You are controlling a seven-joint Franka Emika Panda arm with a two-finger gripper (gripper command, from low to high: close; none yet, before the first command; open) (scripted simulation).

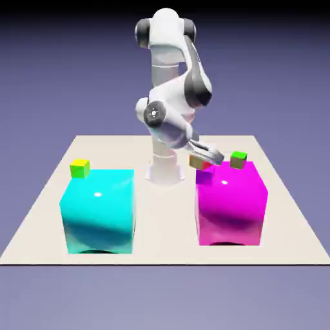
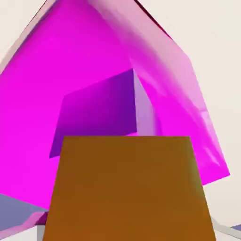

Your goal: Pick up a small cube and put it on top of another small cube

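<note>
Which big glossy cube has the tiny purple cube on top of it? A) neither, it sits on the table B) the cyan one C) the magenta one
C: in the hand view the tiny purple cube rests on the big glossy magenta cube, just beyond the tiny orange cube filling the foreground.

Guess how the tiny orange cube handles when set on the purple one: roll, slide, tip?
The tiny orange cube has flat faces and sharp edges, so it probably won't roll. Its edges look straight, so it is likely stiff. The tiny purple cube offers only a small flat top, so an off-centre placement could tip it onto the big magenta cube.
</note>
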